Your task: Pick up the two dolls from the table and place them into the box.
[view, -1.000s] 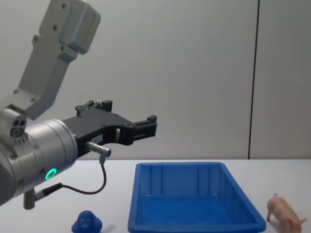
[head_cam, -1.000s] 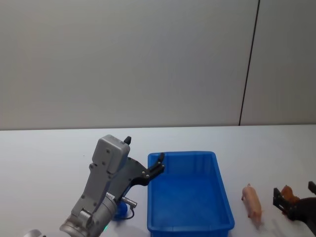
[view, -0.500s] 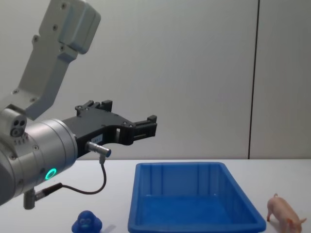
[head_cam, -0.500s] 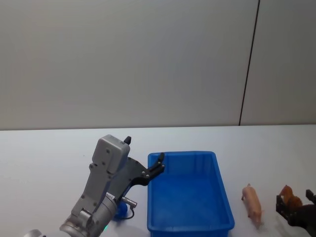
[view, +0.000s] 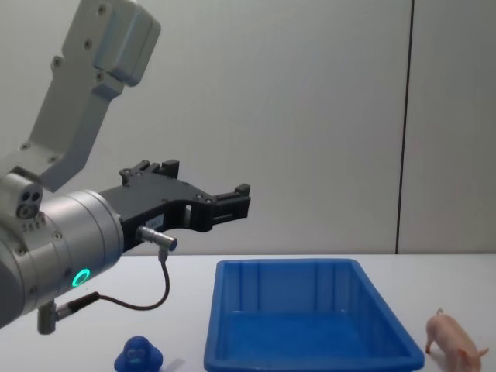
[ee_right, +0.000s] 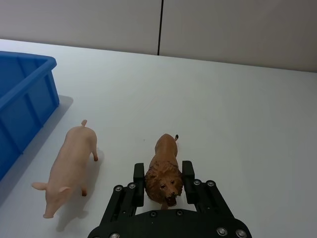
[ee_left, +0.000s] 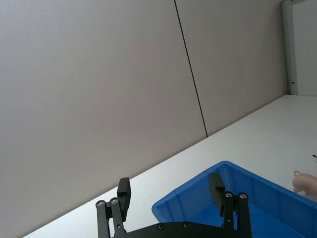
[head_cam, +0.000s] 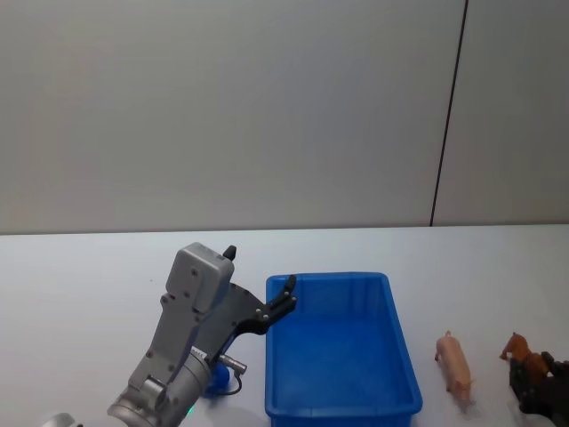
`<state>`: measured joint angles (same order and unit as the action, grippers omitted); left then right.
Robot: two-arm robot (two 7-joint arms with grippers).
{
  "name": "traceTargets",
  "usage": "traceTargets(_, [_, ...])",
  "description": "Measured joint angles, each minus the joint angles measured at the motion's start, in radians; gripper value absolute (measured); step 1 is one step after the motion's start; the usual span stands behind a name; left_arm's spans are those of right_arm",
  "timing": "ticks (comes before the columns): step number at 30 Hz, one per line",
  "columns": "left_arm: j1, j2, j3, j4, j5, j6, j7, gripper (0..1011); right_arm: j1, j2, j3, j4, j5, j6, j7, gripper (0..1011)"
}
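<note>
right gripper (ee_right: pixel 163 167) has its jaws pinched snug on the brown lion (ee_right: pixel 166 148) standing on the table (ee_right: pixel 237 109), while left gripper (ee_left: pixel 170 184) hangs jaws wide apart, empty, above the box's left edge

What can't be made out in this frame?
Blue figure: base cut by chest view's bottom edge; mostly behind left arm in head view.
Pig: mostly cut off by left wrist view's edge.
Brown lion: forelegs hidden behind right gripper in right wrist view.
Right gripper: cut off at head view's lower right corner.
</note>
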<state>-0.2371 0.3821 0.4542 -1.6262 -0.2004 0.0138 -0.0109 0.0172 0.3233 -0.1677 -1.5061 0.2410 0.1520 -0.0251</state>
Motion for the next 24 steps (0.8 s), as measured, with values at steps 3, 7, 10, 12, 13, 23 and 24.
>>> traceTargets(3, [0.000, 0.000, 0.000, 0.000, 0.000, 0.000, 0.000, 1001, -0.001, -0.001, 0.000, -0.005, -0.005, -0.008, 0.000, 427])
traceTargets(7, [0.000, 0.000, 0.000, 0.000, 0.000, 0.000, 0.000, 1001, -0.003, -0.001, 0.001, -0.022, -0.012, -0.023, 0.005, 426])
traceTargets(10, [0.000, 0.000, 0.000, 0.000, 0.000, 0.000, 0.000, 1001, -0.007, -0.001, 0.000, -0.041, -0.017, -0.038, 0.014, 426])
traceTargets(12, [0.000, 0.000, 0.000, 0.000, 0.000, 0.000, 0.000, 1001, -0.009, -0.001, 0.000, -0.060, -0.019, -0.052, 0.025, 426])
traceTargets(13, [0.000, 0.000, 0.000, 0.000, 0.000, 0.000, 0.000, 1001, -0.009, -0.001, 0.000, -0.060, -0.019, -0.052, 0.025, 426])
traceTargets(23, [0.000, 0.000, 0.000, 0.000, 0.000, 0.000, 0.000, 1001, -0.009, -0.008, -0.012, -0.128, -0.019, -0.103, 0.109, 426])
traceTargets(24, [0.000, 0.000, 0.000, 0.000, 0.000, 0.000, 0.000, 1001, -0.008, -0.009, -0.013, -0.132, -0.018, -0.104, 0.114, 427])
